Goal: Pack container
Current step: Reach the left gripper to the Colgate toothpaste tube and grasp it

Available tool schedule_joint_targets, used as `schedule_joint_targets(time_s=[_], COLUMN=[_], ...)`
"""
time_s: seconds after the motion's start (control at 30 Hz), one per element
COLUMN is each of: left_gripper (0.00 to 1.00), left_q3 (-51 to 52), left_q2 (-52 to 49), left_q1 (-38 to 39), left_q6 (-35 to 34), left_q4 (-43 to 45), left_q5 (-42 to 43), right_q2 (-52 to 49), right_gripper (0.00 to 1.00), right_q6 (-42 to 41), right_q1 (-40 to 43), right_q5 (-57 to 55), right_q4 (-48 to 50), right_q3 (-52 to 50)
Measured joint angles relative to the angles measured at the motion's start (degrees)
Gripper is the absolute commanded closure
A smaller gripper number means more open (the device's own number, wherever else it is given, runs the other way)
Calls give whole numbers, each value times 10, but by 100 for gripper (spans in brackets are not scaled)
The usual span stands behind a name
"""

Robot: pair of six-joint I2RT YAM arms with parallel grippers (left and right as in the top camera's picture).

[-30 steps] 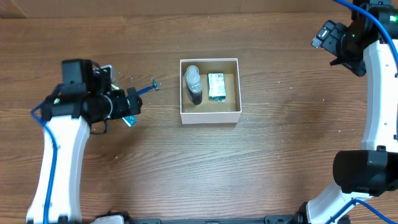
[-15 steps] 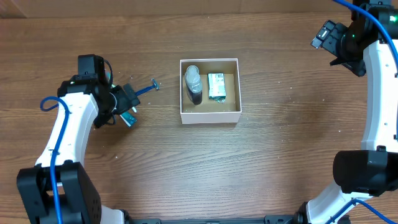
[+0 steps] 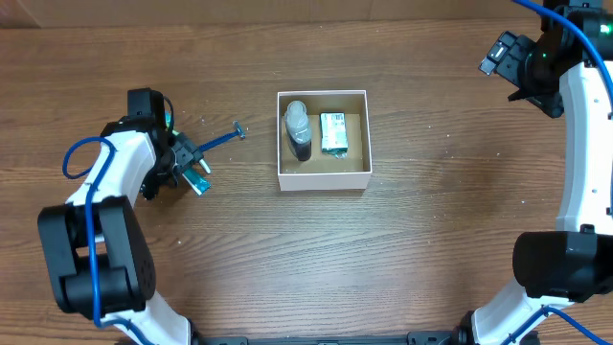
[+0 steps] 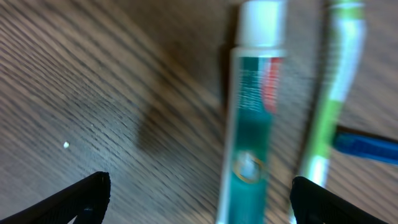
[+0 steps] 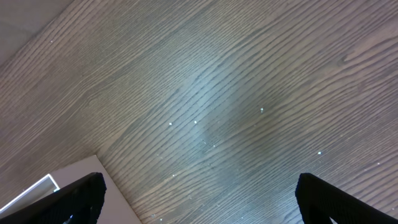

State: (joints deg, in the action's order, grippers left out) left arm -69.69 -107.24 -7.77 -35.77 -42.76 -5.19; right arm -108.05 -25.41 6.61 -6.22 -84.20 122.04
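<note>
Left arm folds back on itself at the left of the overhead frame, and the left claw [image 3: 190,163] has come down low over the table [image 3: 431,249]. Its fingers stand wide apart, holding nothing. In the wrist view a teal toothpaste tube [image 4: 250,130] lies between the fingertips, right of centre, white cap toward the top. Just beside it at the right runs a green-and-white toothbrush [image 4: 331,93], and a blue handle [image 4: 367,144] pokes in from the right edge.

That crowding is the danger, I'd say. If the fingers close from here, the right one may land on the toothbrush rather than the tube, pinching both or flicking one away. With the tube off-centre, the squeeze could also roll it sideways.

The container [image 3: 323,176] sits mid-frame, well apart from the tube, with a bottle [image 3: 298,130] and a small green box [image 3: 332,132] already side by side inside. Room looks tight, so a long tube may hang up on the rim.

The right claw [image 5: 200,198] hangs wide open and empty at the upper right.
</note>
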Motion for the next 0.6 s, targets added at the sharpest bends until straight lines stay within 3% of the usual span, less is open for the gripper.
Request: schedule_joint_targets(time_s=[0.27, 0.33, 0.4, 0.47, 0.6], left_gripper=[18, 27, 50, 61, 67], left_q3=[0, -1, -5, -9, -12], left_q2=[-40, -41, -44, -48, -51], left_q1=[-20, -21, -21, -21, -21], left_q6=[-2, 1, 3, 10, 25], left_q4=[22, 26, 28, 31, 34], left_q5=[6, 6, 6, 5, 3], right_q2=[0, 0, 0, 0, 0], right_gripper=[0, 0, 0, 0, 0], right_q6=[0, 0, 0, 0, 0], right_q1=[0, 0, 0, 0, 0], right_q5=[0, 0, 0, 0, 0], right_q4=[-1, 0, 0, 0, 0], right_q3=[0, 0, 0, 0, 0])
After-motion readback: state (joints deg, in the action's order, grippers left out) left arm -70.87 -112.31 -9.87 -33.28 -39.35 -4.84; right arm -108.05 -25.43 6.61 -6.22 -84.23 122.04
